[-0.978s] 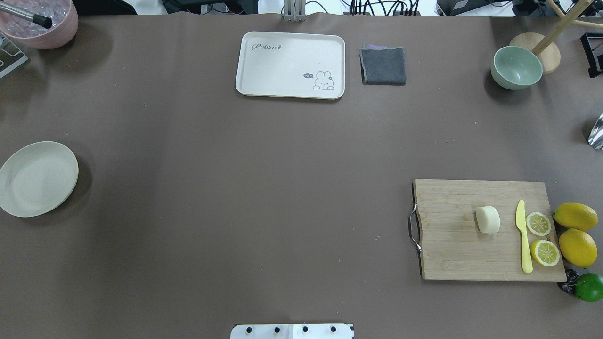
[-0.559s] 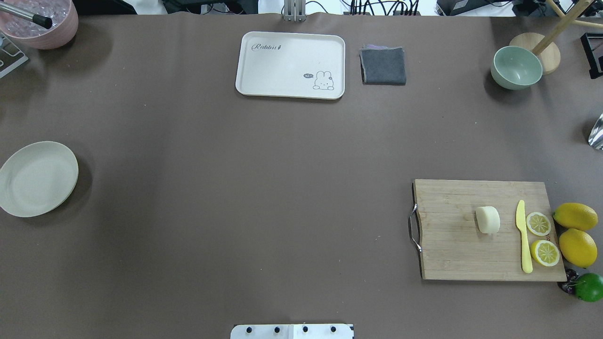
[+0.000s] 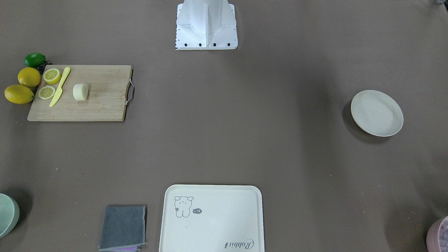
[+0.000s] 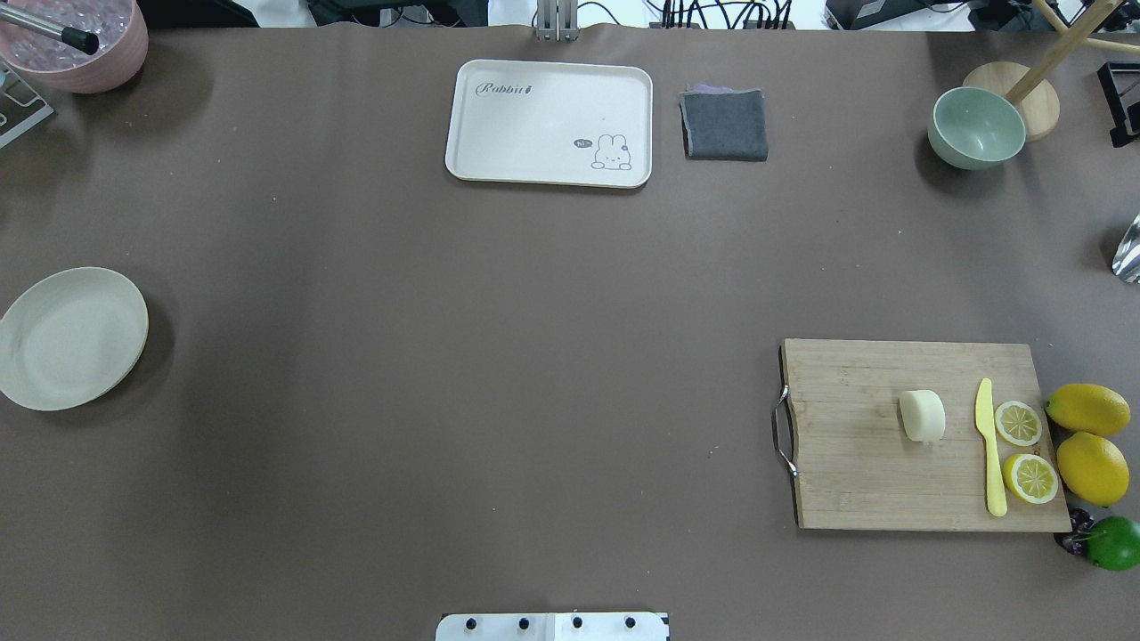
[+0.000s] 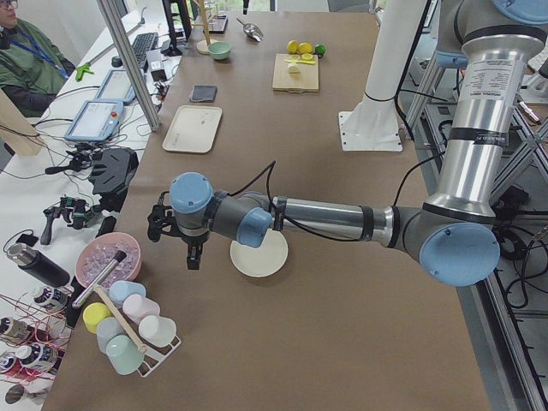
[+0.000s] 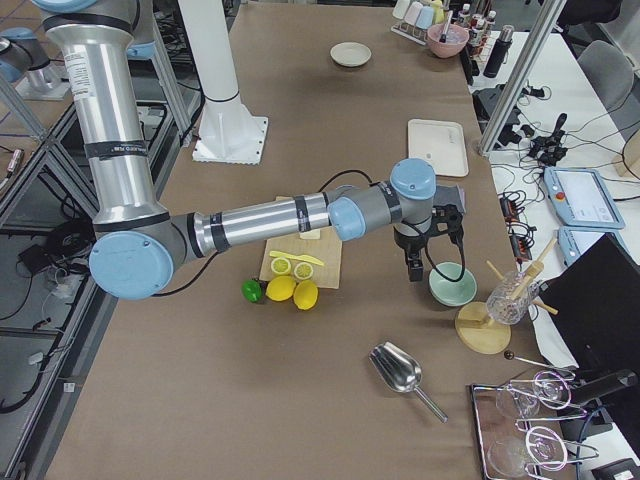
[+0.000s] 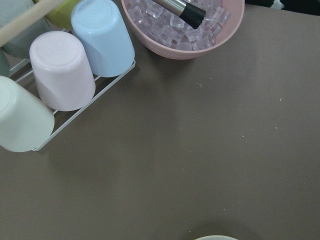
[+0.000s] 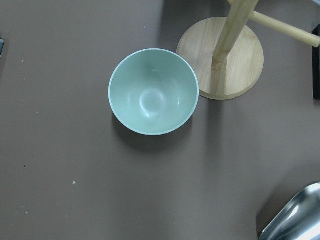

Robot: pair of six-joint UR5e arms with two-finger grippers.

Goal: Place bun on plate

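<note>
The bun (image 4: 922, 415) (image 3: 81, 91) lies on a wooden cutting board (image 4: 855, 481) at the table's right side, untouched. The empty plate (image 4: 71, 338) (image 3: 376, 112) (image 5: 259, 254) sits far across the table at the left edge. Only the side views show the arms. My left gripper (image 5: 190, 248) hangs over the table beside the plate, toward the pink ice bowl (image 5: 107, 261). My right gripper (image 6: 415, 270) hovers by the green bowl (image 6: 452, 284), away from the bun. I cannot tell whether either gripper is open or shut.
On the board lie a yellow knife (image 4: 989, 450) and two lemon slices (image 4: 1017, 423); whole lemons (image 4: 1088, 409) and a lime sit beside it. A rabbit tray (image 4: 549, 123) and grey cloth (image 4: 725, 125) are at the far edge. A cup rack (image 7: 60, 70), wooden stand (image 8: 220, 57) and metal scoop (image 6: 398, 370) stand at the table's ends.
</note>
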